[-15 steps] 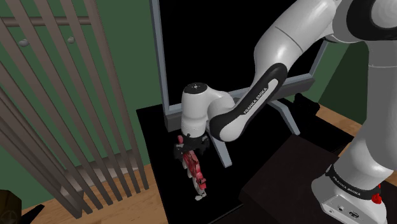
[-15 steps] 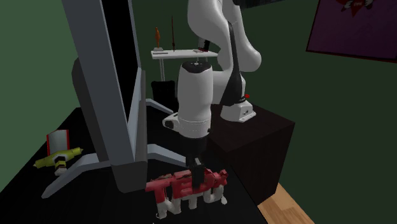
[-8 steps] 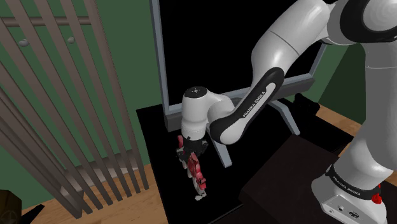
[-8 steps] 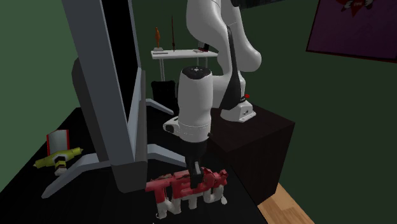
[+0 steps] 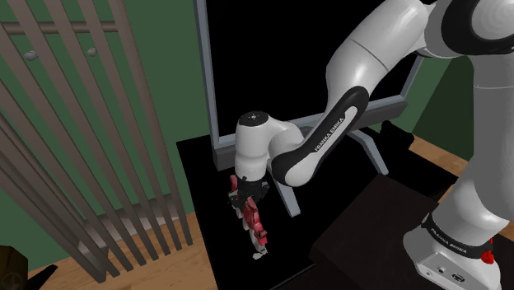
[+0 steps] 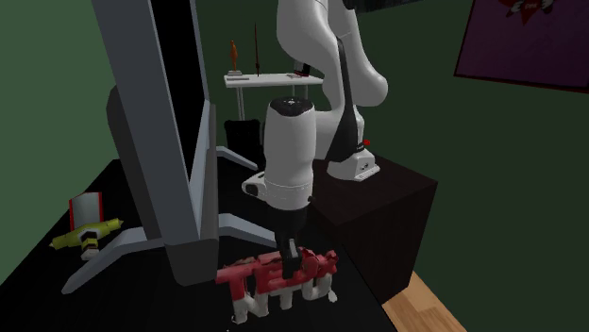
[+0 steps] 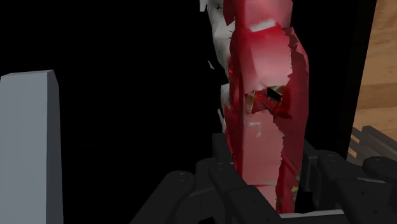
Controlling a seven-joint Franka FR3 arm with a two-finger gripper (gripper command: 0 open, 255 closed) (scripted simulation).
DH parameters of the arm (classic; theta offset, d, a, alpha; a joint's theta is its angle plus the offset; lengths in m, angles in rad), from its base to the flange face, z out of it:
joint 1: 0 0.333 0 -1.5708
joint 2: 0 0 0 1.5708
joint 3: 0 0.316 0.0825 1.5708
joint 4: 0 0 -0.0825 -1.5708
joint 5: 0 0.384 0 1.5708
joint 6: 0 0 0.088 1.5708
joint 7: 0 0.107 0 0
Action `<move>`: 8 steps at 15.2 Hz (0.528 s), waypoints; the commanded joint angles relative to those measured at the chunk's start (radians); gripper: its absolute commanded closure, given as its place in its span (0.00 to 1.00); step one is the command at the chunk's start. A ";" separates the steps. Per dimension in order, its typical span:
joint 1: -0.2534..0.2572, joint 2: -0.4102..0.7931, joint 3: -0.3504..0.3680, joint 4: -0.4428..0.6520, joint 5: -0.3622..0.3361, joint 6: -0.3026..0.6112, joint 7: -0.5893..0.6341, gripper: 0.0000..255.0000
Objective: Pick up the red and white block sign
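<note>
While resting near the edge of the black counter [image 5: 198, 185], the red and white block sign [image 5: 256, 225] [image 6: 274, 285] [image 7: 267, 108] is being clasped by the closed hand [image 5: 245, 198] [image 6: 291, 262] [image 7: 264, 151], the grasp apparently being completed, and a steady upward lift is being called for.

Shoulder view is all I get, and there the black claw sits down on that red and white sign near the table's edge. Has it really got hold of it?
Observer: It looks so. In the wrist view the sign stands between the two fingers of the gripper, and both press its sides.
Operator: Is it off the table?
Observer: Seemingly not. In the second exterior view its white lower row appears to rest on the black tabletop.
Operator: Anything hidden behind that big panel?
Observer: Yes. Past the grey-framed panel, a yellow-green object lies in front of a red and white cylinder.
</note>
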 commanded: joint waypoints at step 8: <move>-0.051 -0.098 0.068 -0.009 0.092 -0.078 -0.065 1.00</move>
